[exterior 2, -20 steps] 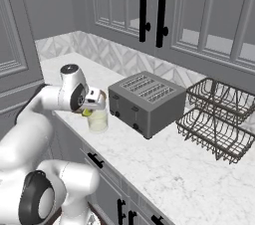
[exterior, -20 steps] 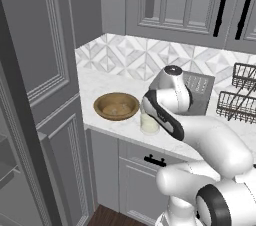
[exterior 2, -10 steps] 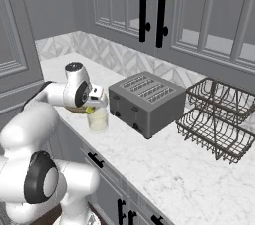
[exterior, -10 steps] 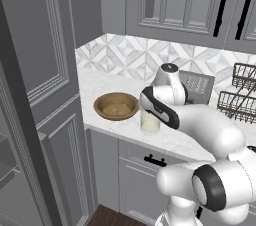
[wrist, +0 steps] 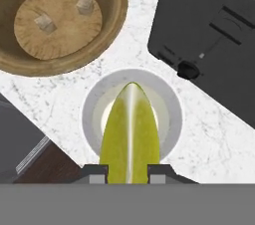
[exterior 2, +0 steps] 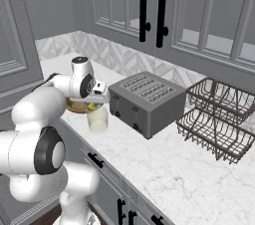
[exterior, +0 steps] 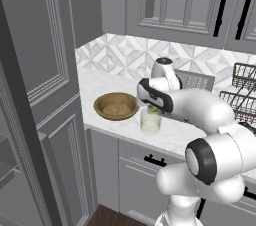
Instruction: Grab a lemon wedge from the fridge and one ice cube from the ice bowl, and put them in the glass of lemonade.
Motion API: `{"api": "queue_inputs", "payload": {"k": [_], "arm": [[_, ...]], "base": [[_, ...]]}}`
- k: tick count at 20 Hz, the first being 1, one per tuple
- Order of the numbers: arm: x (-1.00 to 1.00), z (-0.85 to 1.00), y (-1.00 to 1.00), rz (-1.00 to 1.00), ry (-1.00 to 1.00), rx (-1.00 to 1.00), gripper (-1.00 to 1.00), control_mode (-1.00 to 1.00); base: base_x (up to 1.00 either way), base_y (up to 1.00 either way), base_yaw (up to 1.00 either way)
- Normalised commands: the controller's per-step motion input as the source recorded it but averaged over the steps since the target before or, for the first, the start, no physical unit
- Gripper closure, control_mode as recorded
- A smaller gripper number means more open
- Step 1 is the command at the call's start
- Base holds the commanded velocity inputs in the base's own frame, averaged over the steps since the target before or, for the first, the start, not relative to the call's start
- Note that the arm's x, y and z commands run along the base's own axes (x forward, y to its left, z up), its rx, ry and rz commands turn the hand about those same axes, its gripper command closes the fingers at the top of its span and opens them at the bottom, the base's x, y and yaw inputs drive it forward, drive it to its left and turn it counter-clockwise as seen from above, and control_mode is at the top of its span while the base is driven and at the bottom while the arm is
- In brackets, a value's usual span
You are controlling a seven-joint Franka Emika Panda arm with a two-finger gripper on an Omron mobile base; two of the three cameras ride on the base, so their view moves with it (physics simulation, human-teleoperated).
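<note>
My gripper (wrist: 127,169) is shut on the lemon wedge (wrist: 130,134), a yellow-green sliver held straight above the mouth of the glass of lemonade (wrist: 94,114). From the side the wedge (exterior: 153,110) hangs just over the glass (exterior: 150,122) on the counter, with the gripper (exterior: 150,103) right above it. The glass (exterior 2: 98,119) stands beside the brown wooden ice bowl (exterior: 116,106). Two ice cubes (wrist: 85,6) lie in the ice bowl (wrist: 60,20). A slice of the fridge (exterior: 20,130), with its door open, fills the left.
A dark toaster (exterior 2: 145,102) stands right of the glass, close to the hand (wrist: 209,45). A wire dish rack (exterior 2: 216,119) sits farther right. The counter's front edge (exterior: 150,145) runs just before the glass, with cabinet doors below and above.
The hand has shifted slightly, holding the lemon wedge over the glass. Glass, bowl and toaster have not moved.
</note>
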Motion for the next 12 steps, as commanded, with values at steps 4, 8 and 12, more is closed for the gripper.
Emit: {"api": "queue_inputs", "payload": {"k": [4,8,12], "arm": [[0.15,0.0,0.0,0.0,0.01,0.0,1.0,-1.0],[0.17,-0.01,0.0,0.0,0.01,0.0,1.0,-1.0],[-0.15,-0.4,0.0,0.0,0.0,0.01,1.0,-1.0]], "base": [[0.0,0.0,0.0],[0.0,0.0,0.0],[0.0,0.0,0.0]]}}
